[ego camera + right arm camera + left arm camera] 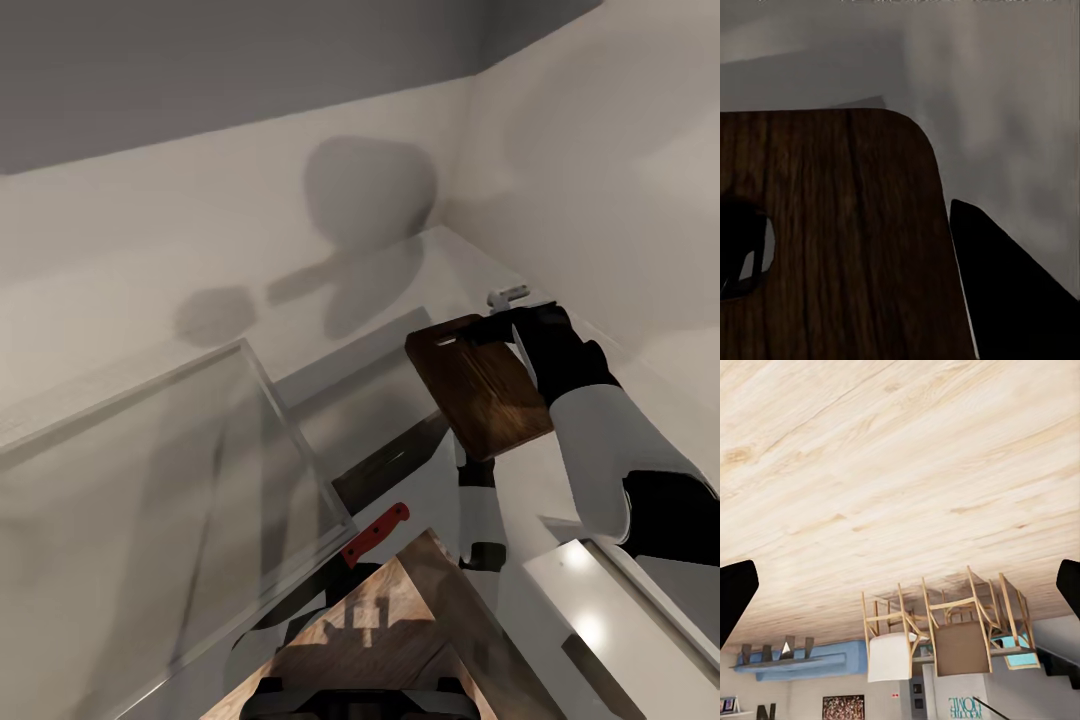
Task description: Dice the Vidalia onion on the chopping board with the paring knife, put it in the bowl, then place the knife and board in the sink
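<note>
In the head view my right gripper [497, 330] is shut on the chopping board [480, 392], a brown wooden board held up in the air at a tilt. Close up, the right wrist view shows the chopping board [832, 240] with its slot-shaped handle hole and one black finger [1012, 300] along its edge. The paring knife [376, 532], red-handled, lies by the corner of the steel sink [296, 438]. A pale metal part of my right wrist pokes out just behind the board. My left gripper [900, 592] is open and faces light wood floor. The onion and the bowl are out of view.
A pale wall rises behind the sink and carries my shadows. A white-and-black arm segment [481, 515] hangs under the board. Light wood floor [380, 625] shows at the bottom. Wooden chairs [945, 634] and a blue sofa [802, 664] stand across the room.
</note>
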Tool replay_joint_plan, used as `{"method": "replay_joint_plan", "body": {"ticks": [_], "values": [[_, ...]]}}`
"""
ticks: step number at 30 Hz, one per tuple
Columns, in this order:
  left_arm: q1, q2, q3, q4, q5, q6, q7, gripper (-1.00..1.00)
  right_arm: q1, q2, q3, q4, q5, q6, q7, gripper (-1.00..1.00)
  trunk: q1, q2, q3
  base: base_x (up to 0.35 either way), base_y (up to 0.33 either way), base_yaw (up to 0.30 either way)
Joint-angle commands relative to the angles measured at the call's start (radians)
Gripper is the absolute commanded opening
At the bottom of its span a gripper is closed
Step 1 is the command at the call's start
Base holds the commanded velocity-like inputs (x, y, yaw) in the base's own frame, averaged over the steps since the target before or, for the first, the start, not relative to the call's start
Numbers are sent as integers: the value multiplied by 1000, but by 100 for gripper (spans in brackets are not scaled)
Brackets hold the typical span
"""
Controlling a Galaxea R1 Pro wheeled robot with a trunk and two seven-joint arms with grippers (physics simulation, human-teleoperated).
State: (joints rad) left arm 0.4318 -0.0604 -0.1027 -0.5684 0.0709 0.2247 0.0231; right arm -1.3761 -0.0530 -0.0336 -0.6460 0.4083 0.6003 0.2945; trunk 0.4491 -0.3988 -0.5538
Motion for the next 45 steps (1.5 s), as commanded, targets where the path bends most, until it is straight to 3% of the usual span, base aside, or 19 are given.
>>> {"method": "replay_joint_plan", "body": {"ticks": [1,10,37,45], "values": [[1,1,-3,-4,7,7,2,100,0,1,-3,8,-4,7,11,-100,1,-1,-2,0,0,0],[1,1,-3,-4,7,7,2,100,0,2,-3,6,-4,7,11,-100,1,-1,0,0,0,-1],[1,2,-3,-2,7,7,2,100,0,4,-3,5,-5,7,12,-100,1,-1,42,-1,0,-4],[1,2,-3,-2,7,7,3,100,0,4,-3,4,-5,8,12,-100,1,-1,55,-196,0,0]]}}
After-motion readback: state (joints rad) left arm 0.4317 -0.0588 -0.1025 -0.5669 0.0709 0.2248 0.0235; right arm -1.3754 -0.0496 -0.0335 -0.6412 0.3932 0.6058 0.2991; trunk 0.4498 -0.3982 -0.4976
